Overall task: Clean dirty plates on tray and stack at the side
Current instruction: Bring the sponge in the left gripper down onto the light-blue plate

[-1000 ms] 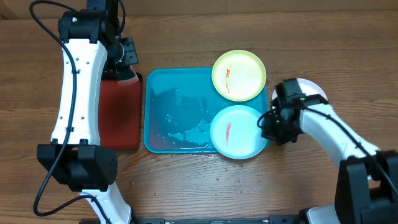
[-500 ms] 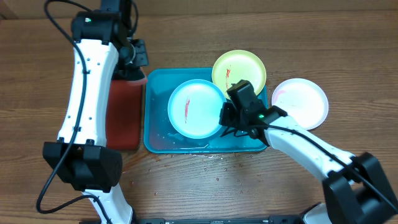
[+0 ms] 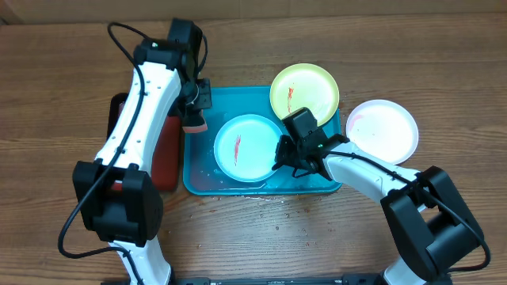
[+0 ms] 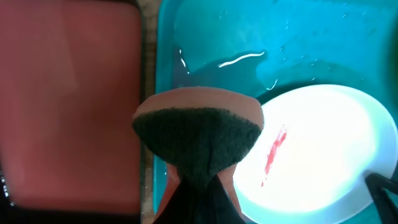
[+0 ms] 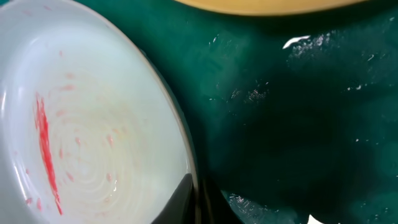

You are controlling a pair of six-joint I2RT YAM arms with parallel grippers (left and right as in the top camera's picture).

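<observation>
The cyan-rimmed plate (image 3: 247,148) with a red smear lies in the turquoise tray (image 3: 201,178). My right gripper (image 3: 282,156) is shut on its right rim; the rim between the fingers shows in the right wrist view (image 5: 189,180). My left gripper (image 3: 195,105) is shut on a sponge (image 4: 198,132) with a dark scouring face, held over the tray's left edge beside the plate (image 4: 317,149). The lime-green-rimmed plate (image 3: 305,95), also smeared, rests on the tray's far right corner. The white plate (image 3: 382,131) lies on the table to the right of the tray.
A red tray (image 3: 158,150) with a black rim lies left of the turquoise tray; it also shows in the left wrist view (image 4: 68,99). Water pools in the turquoise tray (image 4: 249,56). Drops lie on the wood in front of the tray.
My right gripper has carried the cyan-rimmed plate from the tray's right end to its middle. My left arm has brought the sponge from over the red tray to the turquoise tray's left edge.
</observation>
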